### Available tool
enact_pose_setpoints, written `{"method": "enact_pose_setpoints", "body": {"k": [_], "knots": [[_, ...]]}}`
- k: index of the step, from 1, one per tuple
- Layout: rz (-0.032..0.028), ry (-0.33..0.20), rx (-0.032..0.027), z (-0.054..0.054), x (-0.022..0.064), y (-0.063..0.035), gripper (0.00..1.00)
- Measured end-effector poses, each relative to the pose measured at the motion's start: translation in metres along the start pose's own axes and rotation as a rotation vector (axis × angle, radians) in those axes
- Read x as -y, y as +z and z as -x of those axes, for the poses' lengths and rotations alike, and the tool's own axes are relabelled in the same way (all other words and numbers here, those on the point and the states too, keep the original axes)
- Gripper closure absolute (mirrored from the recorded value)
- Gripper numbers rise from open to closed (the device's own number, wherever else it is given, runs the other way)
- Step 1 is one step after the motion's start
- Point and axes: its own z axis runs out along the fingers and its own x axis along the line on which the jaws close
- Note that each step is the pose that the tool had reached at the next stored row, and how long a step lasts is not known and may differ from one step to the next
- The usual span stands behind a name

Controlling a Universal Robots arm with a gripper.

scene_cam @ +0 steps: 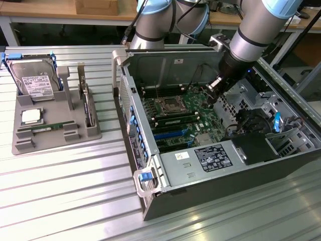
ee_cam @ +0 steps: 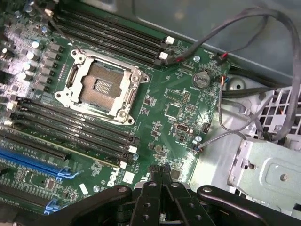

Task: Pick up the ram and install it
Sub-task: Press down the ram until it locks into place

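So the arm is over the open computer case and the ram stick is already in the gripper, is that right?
Not quite. The gripper is over the open computer case, but it holds nothing: the wrist view shows its fingers shut together and bare. The exterior view shows the ram lying in the gray tray beside the case.

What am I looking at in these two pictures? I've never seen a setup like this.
A robot arm reaches into an open computer case on a ribbed metal table. One picture comes from a camera standing off the arm; the other from a camera on its wrist, looking down past the gripper at the green motherboard with its empty processor socket. The gripper's fingers are closed and hold nothing. On the exterior view's left, a grey tray carries a hard drive, a square processor chip and the ram, a thin green stick.
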Motion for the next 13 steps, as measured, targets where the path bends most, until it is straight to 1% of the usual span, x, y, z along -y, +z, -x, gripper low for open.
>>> {"method": "enact_pose_setpoints", "body": {"k": [2, 3, 4, 5, 7, 8, 11, 13], "knots": [[-0.0021, 0.049, 0.0042, 0.0000, 0.0000, 0.0000, 0.90], [-0.0036, 0.083, 0.0072, 0.0000, 0.0000, 0.0000, 0.90], [-0.0044, 0.104, 0.0090, 0.0000, 0.0000, 0.0000, 0.90], [-0.0059, 0.140, 0.0123, 0.0000, 0.0000, 0.0000, 0.90], [-0.0079, 0.186, 0.0162, 0.0000, 0.0000, 0.0000, 0.90], [-0.0095, 0.223, 0.0195, 0.0000, 0.0000, 0.0001, 0.90], [-0.0133, 0.311, 0.0273, 0.0000, 0.0000, 0.0001, 0.90], [-0.0142, 0.333, 0.0291, 0.0000, 0.0000, 0.0001, 0.90]]}}
